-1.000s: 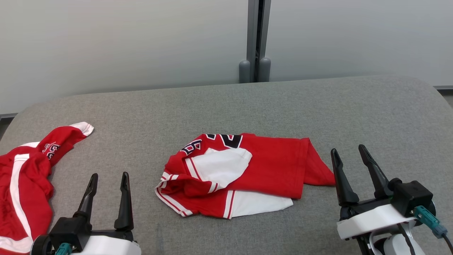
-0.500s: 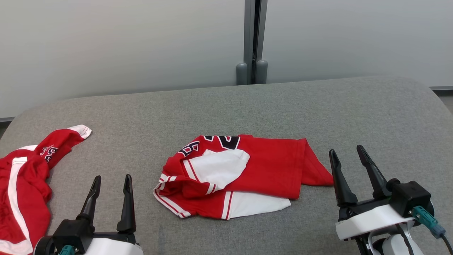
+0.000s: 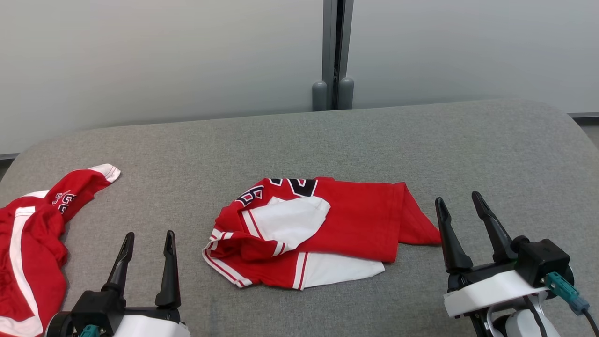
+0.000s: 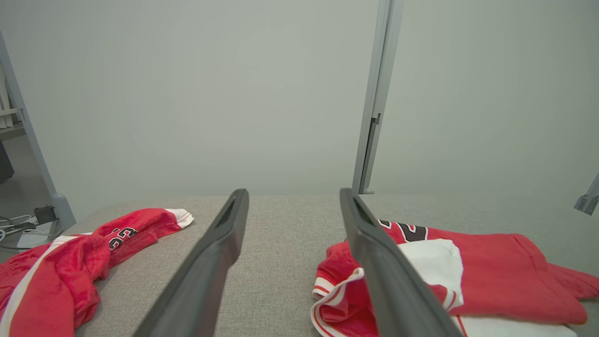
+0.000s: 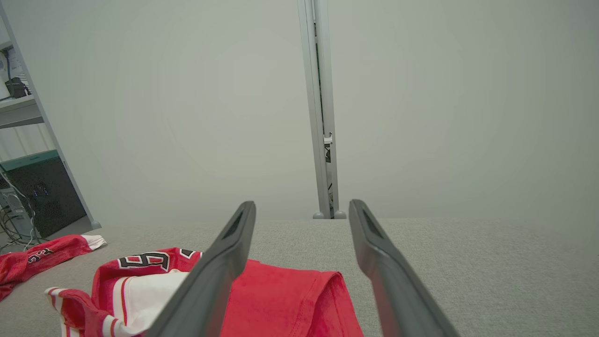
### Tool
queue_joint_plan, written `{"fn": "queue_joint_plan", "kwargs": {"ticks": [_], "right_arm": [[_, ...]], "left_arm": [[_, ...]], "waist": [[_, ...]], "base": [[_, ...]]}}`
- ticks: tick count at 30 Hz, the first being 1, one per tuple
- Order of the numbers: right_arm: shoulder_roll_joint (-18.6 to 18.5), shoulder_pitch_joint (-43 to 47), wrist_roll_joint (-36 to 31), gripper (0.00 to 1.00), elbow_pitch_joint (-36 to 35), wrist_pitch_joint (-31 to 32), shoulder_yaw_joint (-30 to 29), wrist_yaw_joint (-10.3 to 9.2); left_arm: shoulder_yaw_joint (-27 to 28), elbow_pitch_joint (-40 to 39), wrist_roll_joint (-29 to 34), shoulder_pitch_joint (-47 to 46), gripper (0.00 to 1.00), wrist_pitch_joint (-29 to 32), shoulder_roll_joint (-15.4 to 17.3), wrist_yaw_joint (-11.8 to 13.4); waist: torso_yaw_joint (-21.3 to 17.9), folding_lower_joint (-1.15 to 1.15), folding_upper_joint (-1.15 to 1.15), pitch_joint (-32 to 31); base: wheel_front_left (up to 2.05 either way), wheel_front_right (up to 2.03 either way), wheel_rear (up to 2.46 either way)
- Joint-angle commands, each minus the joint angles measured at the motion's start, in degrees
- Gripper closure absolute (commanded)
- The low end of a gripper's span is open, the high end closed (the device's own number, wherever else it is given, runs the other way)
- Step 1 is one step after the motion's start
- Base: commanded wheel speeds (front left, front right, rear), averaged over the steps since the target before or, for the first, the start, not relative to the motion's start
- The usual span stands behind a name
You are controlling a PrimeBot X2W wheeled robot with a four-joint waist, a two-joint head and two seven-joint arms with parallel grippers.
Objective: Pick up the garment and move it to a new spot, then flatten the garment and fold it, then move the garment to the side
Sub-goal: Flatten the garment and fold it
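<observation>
no change — left gripper [image 3: 149, 234], right gripper [image 3: 457, 197] stay spread, empty | crumpled garment [image 3: 355, 220] between them (untouched) | pending: side move

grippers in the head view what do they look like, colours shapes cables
The left gripper and right gripper match: two long, tapering dark jaws on a black block, mounted on a white wrist shell. Each carries a teal connector; the right one's runs into a black cable.
</observation>
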Motion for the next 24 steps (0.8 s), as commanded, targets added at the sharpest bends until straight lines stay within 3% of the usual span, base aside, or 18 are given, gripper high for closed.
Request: {"fn": "queue_joint_plan", "kwargs": {"ticks": [1,16,24], "right_arm": [[-0.12,-0.24,0.00,0.00,0.12,-0.28,-0.09,0.03],[0.05,-0.66,-0.10,0.00,0.28,-0.28,0.13,0.03],[0.05,-1.84,-0.12,0.00,0.23,-0.28,-0.11,0.03]], "left_arm": [[0.29,-0.02,0.61,0.29,0.00,-0.03,0.05,-0.18],[-0.76,-0.30,1.38,-1.18,0.00,0.15,-0.23,-0.74],[-6.26,2.78,1.77,-8.34,0.00,7.39,0.29,-5.32]], "waist": [[0.01,0.00,0.00,0.03],[-0.50,0.00,0.00,0.39],[-1.83,0.00,0.00,1.36]], "base": [[0.00,0.00,0.00],[0.00,0.00,0.00],[0.00,0.00,0.00]]}}
